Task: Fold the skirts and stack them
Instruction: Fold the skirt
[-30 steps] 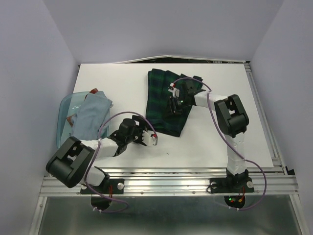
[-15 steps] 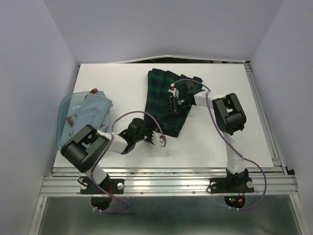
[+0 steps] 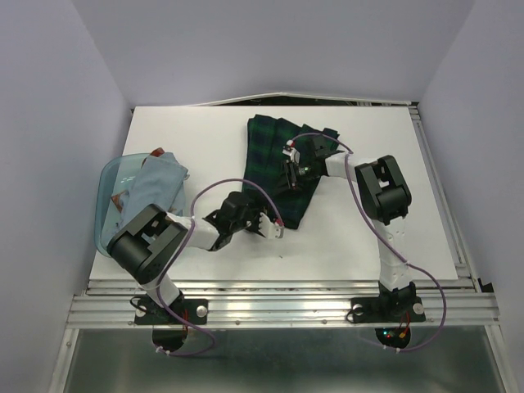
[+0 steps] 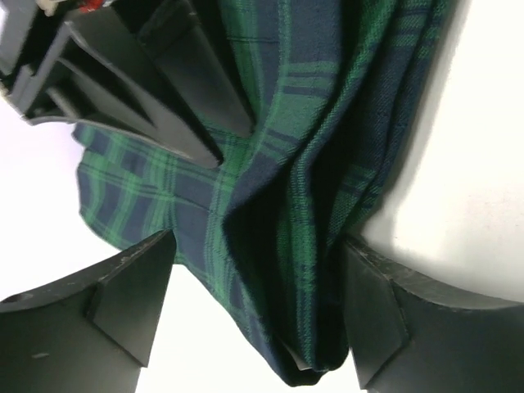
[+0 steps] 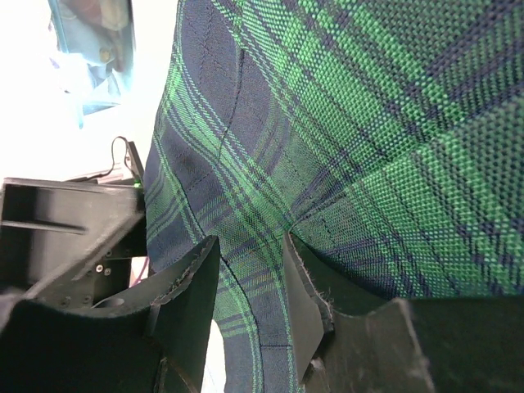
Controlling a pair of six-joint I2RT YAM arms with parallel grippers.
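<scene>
A dark green-and-navy tartan skirt (image 3: 274, 160) lies on the white table, right of centre. My left gripper (image 3: 273, 225) is at its near corner. In the left wrist view the gripper (image 4: 258, 246) stands open, with that bunched hem corner (image 4: 327, 327) between the two fingers. My right gripper (image 3: 291, 178) rests on the middle of the skirt. In the right wrist view this gripper (image 5: 250, 246) is partly open on the tartan (image 5: 262, 270), and creases run out from one fingertip. A pale grey-blue skirt (image 3: 154, 190) hangs over the tub at the left.
A translucent blue plastic tub (image 3: 108, 192) stands at the table's left edge, with other cloth in it. The table (image 3: 368, 246) ends at a metal rail in front and on the right. Grey walls close in both sides.
My left arm has swung right from the table's middle to the tartan skirt's near corner, and its jaws have narrowed a little. The right gripper has stayed on the skirt.
</scene>
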